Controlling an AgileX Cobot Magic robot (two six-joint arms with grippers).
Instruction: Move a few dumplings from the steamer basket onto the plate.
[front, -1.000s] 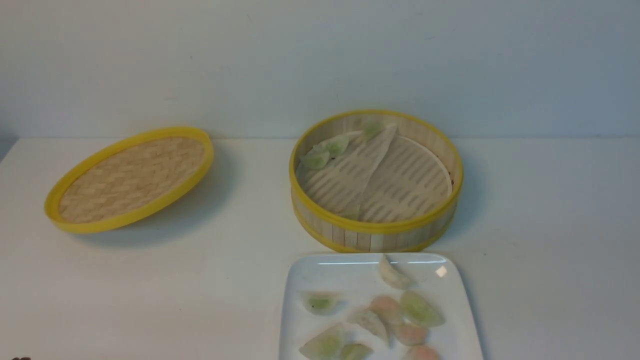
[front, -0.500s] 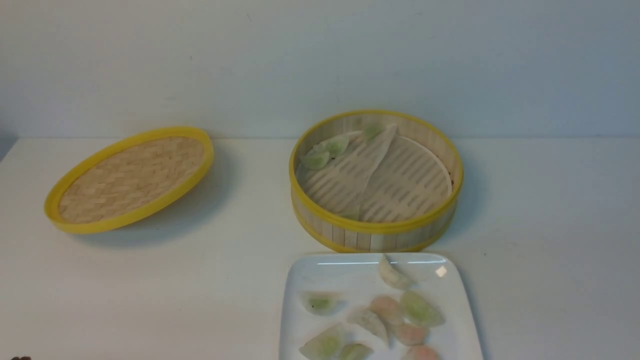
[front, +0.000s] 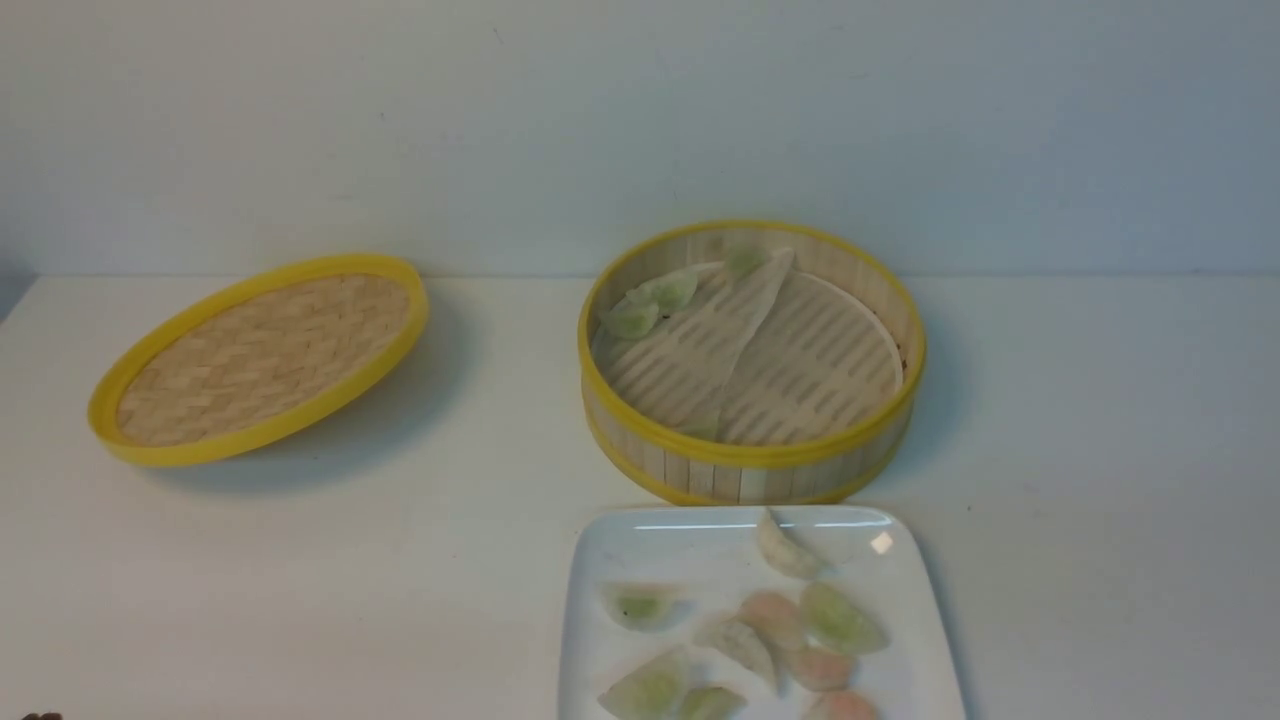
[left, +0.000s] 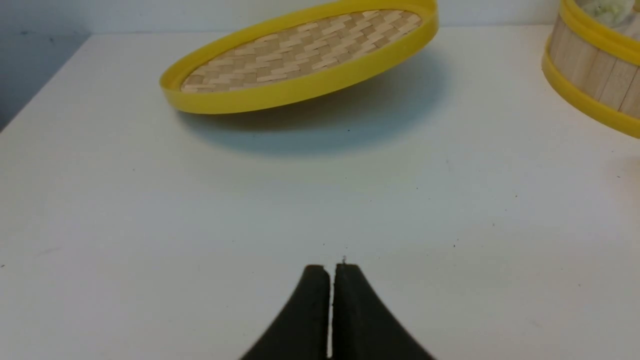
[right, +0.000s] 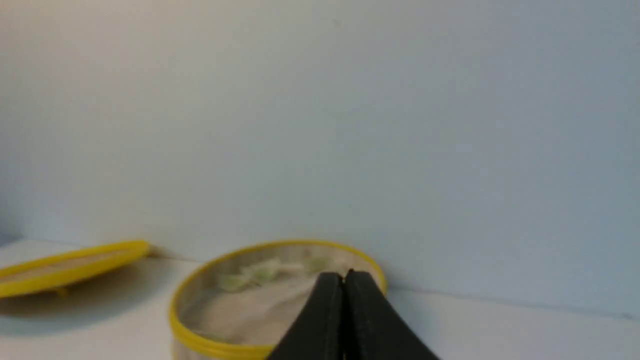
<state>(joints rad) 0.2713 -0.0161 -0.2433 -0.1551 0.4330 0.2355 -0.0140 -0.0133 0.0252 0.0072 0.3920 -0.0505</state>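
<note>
- Pale blue-grey wall behind and a plain white surface (front: 300, 560) below frame the scene; on that surface the dumplings (front: 770, 625) already lie on the white plate (front: 590, 560) at the near edge, green, pinkish and whitish ones loosely grouped, one apart near the far rim.
- Three or so greenish dumplings remain in the steamer basket (front: 750, 470), pressed against its far-left wall, likely the hardest ones to reach.
- Inside the basket, the slotted liner (front: 800, 370) is folded up along a diagonal crease, probably dragged out of flat by picking.
- Plate and basket stand just beside each other, near rim to far rim, which keeps each carry short.
- Off to the left, well apart, the woven lid (front: 260, 355) rests tilted, one edge raised, parked clear of the working path.
- Left gripper (left: 330, 267) hovers low over bare surface near the lid, jaws pressed together, holding nothing; it looks parked.
- Right gripper (right: 344, 275) sits raised and pulled back, looking toward the basket, jaws likewise together and empty.
- With several dumplings plated and both arms withdrawn, the task still appears unfinished.
</note>
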